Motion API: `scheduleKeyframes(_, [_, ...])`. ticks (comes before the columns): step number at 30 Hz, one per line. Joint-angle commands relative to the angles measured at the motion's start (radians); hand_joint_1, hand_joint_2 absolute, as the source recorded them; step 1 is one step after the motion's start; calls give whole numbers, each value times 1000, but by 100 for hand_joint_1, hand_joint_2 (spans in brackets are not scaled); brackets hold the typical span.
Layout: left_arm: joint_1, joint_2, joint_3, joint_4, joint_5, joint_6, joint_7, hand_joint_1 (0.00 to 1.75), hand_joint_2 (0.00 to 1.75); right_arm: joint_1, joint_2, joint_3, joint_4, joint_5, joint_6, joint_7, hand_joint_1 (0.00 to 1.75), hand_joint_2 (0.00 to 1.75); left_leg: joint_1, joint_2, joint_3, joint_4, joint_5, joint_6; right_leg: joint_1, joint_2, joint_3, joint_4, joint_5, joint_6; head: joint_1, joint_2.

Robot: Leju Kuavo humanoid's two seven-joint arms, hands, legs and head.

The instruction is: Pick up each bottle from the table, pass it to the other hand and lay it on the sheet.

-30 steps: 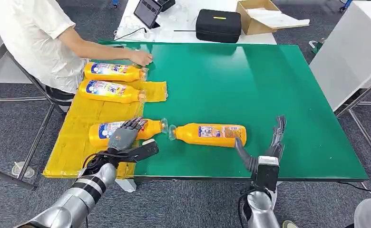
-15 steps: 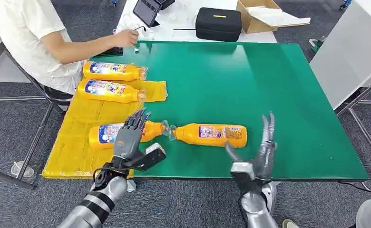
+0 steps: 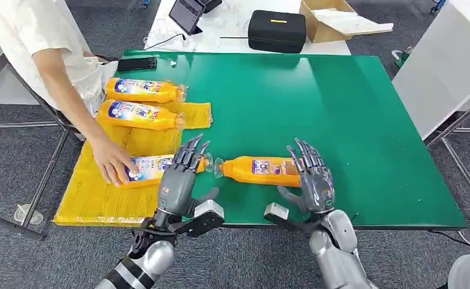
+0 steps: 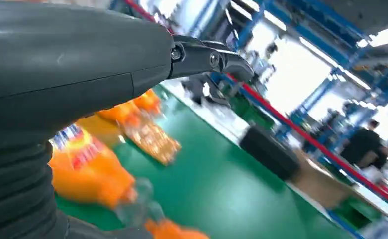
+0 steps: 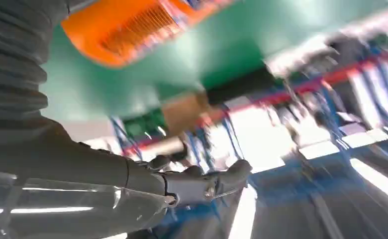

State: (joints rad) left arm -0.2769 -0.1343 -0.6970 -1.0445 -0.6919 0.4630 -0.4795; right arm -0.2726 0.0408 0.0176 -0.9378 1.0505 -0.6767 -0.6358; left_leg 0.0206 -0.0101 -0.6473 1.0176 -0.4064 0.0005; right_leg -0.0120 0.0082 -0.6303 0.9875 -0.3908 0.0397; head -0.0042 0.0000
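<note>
Behind right hand (image 3: 313, 180): orange bottle (image 3: 263, 170).

Person (image 3: 46, 54) beside the counter (image 3: 317, 102): head and far shoulder cut by picture edge. Their hand (image 3: 113, 161) covers base of third bottle (image 3: 154, 168); left hand (image 3: 181, 177) hides part of its shoulder. Right hand (image 3: 312, 177) hides base of fourth bottle (image 3: 263, 170). Both wrist views motion-blurred; labels unreadable.

Four orange bottles, all lying on their sides. Two sit at the far end of the yellow sheet (image 3: 100, 180): far bottle (image 3: 143, 90) and second bottle (image 3: 137, 115). The near-sheet bottle (image 3: 154, 168) points its clear neck right. The table bottle (image 3: 263, 170) lies on green, necks nearly touching.
</note>
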Motion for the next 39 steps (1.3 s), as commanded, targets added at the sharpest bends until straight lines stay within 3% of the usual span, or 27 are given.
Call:
scheduleKeyframes(1, [-20,-20,-72,-3,43,-22,-2,0,175,-207,-90,147,411,-10,125,103,0,175,-1,2,4,0,-1,1,0,1,3,-1,-1,-1,0,0])
scheduleKeyframes(11, [-36,-31,-98,-1,80,-43,-13,0,175,-243,-85,195,478,-8,184,169,0,175,-1,1,4,0,-2,1,0,0,3,0,-2,-1,0,0])
scheduleKeyframes(16, [-49,-28,-108,2,100,-45,-23,0,175,-271,-104,245,516,14,270,218,0,175,0,1,2,0,-1,1,0,0,2,0,0,-1,0,0])
scheduleKeyframes(17, [-49,-28,-107,1,103,-44,-24,0,175,-274,-110,250,521,16,280,222,171,175,-1,1,3,0,-1,1,0,-1,3,0,-1,-1,0,0])
scheduleKeyframes(25, [-60,-28,-114,-14,204,-85,-38,0,175,-372,-162,384,597,114,571,488,175,175,-1,3,9,0,-2,1,0,0,7,0,-1,-2,0,0])
scheduleKeyframes(32, [-83,-51,-111,28,229,-73,-51,0,175,-399,-155,373,608,85,640,522,175,175,0,-2,16,0,0,2,1,-2,12,-2,0,-1,0,0])
scheduleKeyframes(36, [-59,-70,-71,15,357,-94,-125,0,175,-324,-152,151,564,-264,846,178,175,175,0,-2,17,-5,2,3,1,-3,15,-7,1,-1,0,0])
scheduleKeyframes(39, [-17,-101,-20,-12,475,-105,-131,0,175,-254,-145,117,492,-368,812,103,175,175,1,-4,20,-2,0,2,1,-4,21,-5,0,0,1,0])
